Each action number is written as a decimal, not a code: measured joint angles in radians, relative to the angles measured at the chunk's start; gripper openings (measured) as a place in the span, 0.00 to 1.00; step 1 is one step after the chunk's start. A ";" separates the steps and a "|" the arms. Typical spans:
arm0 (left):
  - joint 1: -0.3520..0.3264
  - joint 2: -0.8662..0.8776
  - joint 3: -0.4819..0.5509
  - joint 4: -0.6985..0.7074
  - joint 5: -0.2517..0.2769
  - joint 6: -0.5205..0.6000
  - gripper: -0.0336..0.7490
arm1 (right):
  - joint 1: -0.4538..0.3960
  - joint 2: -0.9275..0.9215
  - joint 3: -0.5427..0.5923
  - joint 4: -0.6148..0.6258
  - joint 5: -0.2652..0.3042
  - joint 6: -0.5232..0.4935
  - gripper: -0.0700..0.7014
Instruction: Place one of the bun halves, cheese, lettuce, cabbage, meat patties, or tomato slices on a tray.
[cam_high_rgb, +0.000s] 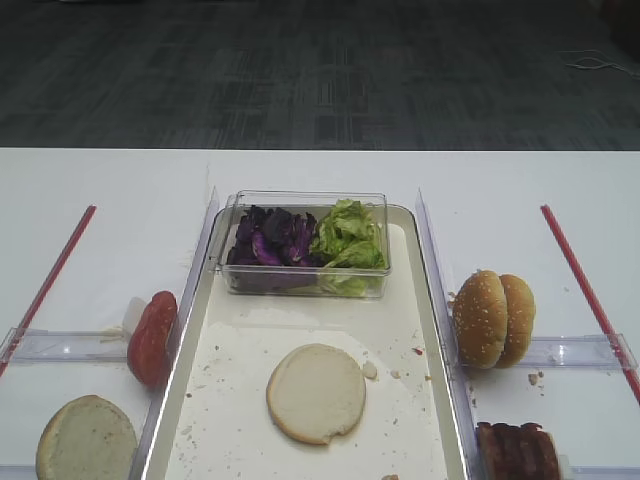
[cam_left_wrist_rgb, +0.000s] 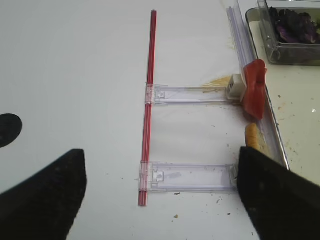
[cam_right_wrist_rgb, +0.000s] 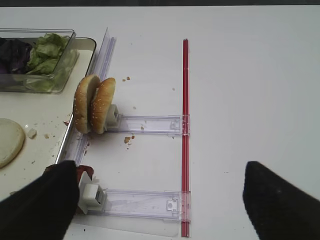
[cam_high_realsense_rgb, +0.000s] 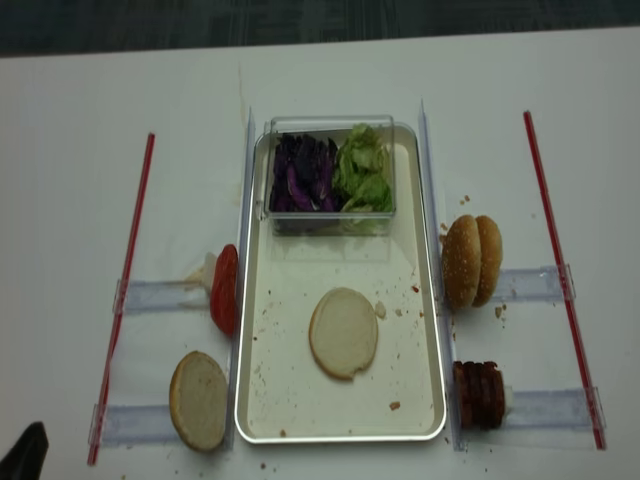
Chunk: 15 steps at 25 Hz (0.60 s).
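A whitish bun half (cam_high_rgb: 316, 392) lies flat in the middle of the cream tray (cam_high_rgb: 420, 440), with no gripper touching it. At the tray's far end, purple cabbage (cam_high_rgb: 268, 240) and green lettuce (cam_high_rgb: 350, 238) sit in a clear box. Tomato slices (cam_high_rgb: 152, 338) stand on edge left of the tray. Meat patties (cam_high_rgb: 517, 452) stand to its right. Whether a yellowish scrap (cam_left_wrist_rgb: 216, 81) is cheese I cannot tell. My left gripper (cam_left_wrist_rgb: 160, 200) hangs open over a clear holder left of the tray. My right gripper (cam_right_wrist_rgb: 160, 200) is open over the holder beside the patties (cam_right_wrist_rgb: 85, 169).
Sesame buns (cam_high_rgb: 493, 318) stand on edge right of the tray. A duller beige bun half (cam_high_rgb: 87, 440) lies at the front left. Red strips (cam_high_realsense_rgb: 125, 290) (cam_high_realsense_rgb: 560, 270) and clear plastic rails (cam_high_realsense_rgb: 245, 190) border both sides. The clear box (cam_high_rgb: 300, 285) fills the tray's far end.
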<state>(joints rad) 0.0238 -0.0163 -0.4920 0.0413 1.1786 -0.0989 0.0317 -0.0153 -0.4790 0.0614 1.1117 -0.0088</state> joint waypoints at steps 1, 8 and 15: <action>0.000 0.000 0.000 0.000 0.000 0.002 0.81 | 0.000 0.000 0.000 0.000 0.000 0.000 0.98; 0.000 0.000 0.000 0.000 0.000 0.002 0.81 | 0.000 0.000 0.000 0.000 0.000 0.000 0.98; 0.000 0.000 0.000 0.000 0.000 0.002 0.81 | 0.000 0.000 0.000 0.000 0.000 0.000 0.98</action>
<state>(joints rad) 0.0238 -0.0167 -0.4920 0.0413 1.1786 -0.0972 0.0317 -0.0153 -0.4790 0.0614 1.1117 -0.0088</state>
